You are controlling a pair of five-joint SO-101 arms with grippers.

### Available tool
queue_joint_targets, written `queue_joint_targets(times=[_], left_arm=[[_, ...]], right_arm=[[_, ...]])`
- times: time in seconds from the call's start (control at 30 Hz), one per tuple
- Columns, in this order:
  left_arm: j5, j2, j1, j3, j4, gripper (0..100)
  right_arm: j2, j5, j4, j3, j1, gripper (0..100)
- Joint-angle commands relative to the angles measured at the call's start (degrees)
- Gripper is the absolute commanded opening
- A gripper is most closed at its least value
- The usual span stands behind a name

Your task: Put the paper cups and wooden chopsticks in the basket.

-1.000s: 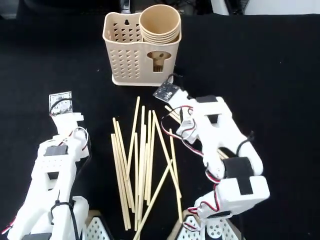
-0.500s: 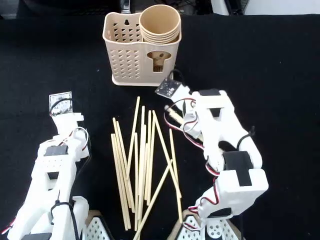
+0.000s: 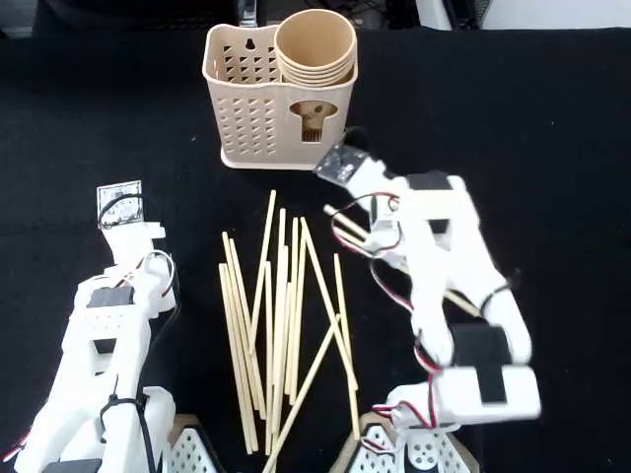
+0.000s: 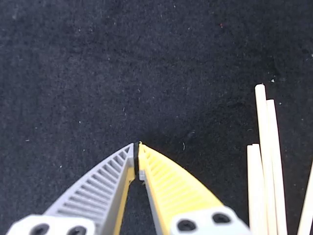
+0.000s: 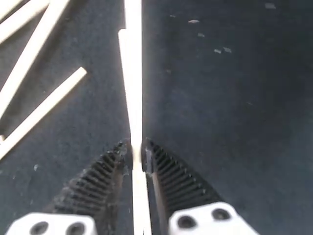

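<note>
A beige slotted basket stands at the back of the table, with a stack of paper cups in its right compartment. Several wooden chopsticks lie scattered on the black cloth in the middle. My right gripper is shut on a pair of chopsticks; in the high view their ends stick out from under the right arm, just in front of the basket. My left gripper is shut and empty over bare cloth, with chopstick ends off to one side.
The left arm is folded at the front left of the table. Black cloth covers the whole table, and loose chopsticks lie near the held pair.
The right arm has risen a little, carrying the held chopsticks with it. The left arm has not moved.
</note>
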Motion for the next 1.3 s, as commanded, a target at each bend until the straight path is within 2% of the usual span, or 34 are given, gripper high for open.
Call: queue_joint_targets(times=[0.0,0.2,0.43,0.6,0.63,0.97,1.27], left_arm=[[-0.44,-1.49,-0.57,-0.75,-0.97,3],[-0.44,-1.49,-0.66,-0.66,-0.97,3],[-0.44,-1.49,-0.66,-0.40,-0.97,3],[-0.53,-1.49,-0.66,-0.40,-0.97,3],[-0.53,-1.49,-0.66,-0.40,-0.97,3],[-0.53,-1.49,-0.66,-0.66,-0.97,3],[-0.53,-1.49,-0.66,-0.75,-0.97,3]], right_arm=[[-10.24,0.35,4.57,-0.57,0.09,1.1],[-16.31,0.70,5.54,1.63,-2.02,1.1],[-7.25,0.70,-3.69,7.96,-2.20,1.9],[0.75,0.44,-7.91,6.02,-0.88,17.0],[2.07,0.44,-8.00,5.23,-0.62,17.4],[11.47,0.62,-8.26,1.54,-0.35,14.9],[7.87,0.70,-4.04,1.63,-0.35,15.2]])
